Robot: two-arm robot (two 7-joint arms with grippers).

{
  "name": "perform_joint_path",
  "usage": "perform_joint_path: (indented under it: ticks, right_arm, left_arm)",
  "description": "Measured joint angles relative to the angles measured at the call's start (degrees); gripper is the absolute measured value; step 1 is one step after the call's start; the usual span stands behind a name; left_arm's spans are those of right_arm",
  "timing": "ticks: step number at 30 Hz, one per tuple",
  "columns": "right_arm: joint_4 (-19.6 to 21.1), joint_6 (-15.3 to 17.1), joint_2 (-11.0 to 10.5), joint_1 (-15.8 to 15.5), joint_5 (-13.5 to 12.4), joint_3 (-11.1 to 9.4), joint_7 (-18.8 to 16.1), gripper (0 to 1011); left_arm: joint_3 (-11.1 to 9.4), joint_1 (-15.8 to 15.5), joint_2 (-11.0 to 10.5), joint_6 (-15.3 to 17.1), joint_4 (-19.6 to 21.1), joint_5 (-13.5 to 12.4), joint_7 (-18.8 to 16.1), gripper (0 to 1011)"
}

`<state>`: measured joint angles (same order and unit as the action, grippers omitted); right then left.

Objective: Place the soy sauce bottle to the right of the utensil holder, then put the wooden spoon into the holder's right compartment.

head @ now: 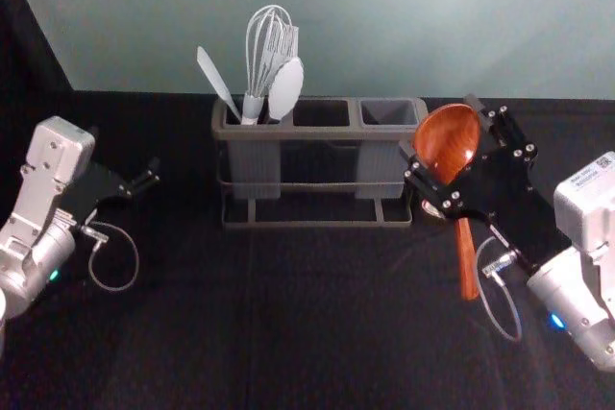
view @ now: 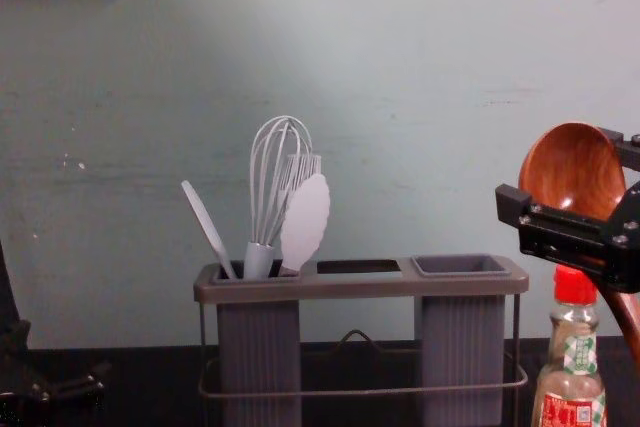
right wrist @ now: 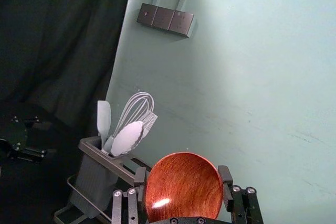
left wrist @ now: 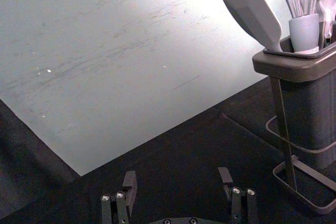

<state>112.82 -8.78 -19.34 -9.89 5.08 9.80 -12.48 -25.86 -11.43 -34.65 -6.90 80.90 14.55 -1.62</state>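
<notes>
Utensil holder (view: 360, 287): on counter (head: 336, 333). Left gripper (left wrist: 177, 176), left of holder: jaws wide apart, empty. Right gripper (right wrist: 183, 173), right of holder: jaws partly open, clamping wooden spoon (view: 565, 162). Soy sauce bottle (view: 570, 387): right of holder; placement judged complete. Current step: spoon insertion. Next: align over right compartment (view: 462, 347), lower, release.

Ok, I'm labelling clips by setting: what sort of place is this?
Likely a robot lab's mock kitchen: a utensil holder stands on black cloth, and the right gripper holds a wooden spoon.
</notes>
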Motion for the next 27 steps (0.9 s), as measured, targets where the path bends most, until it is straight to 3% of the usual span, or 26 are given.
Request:
perform_joint_path:
  ticks: [27]
  right_arm:
    - [0.04,0.03,0.17,0.47,-0.11,0.01,-0.05,837]
  left_arm:
    - [0.0,0.0,0.0,0.0,0.0,0.0,0.0,1011]
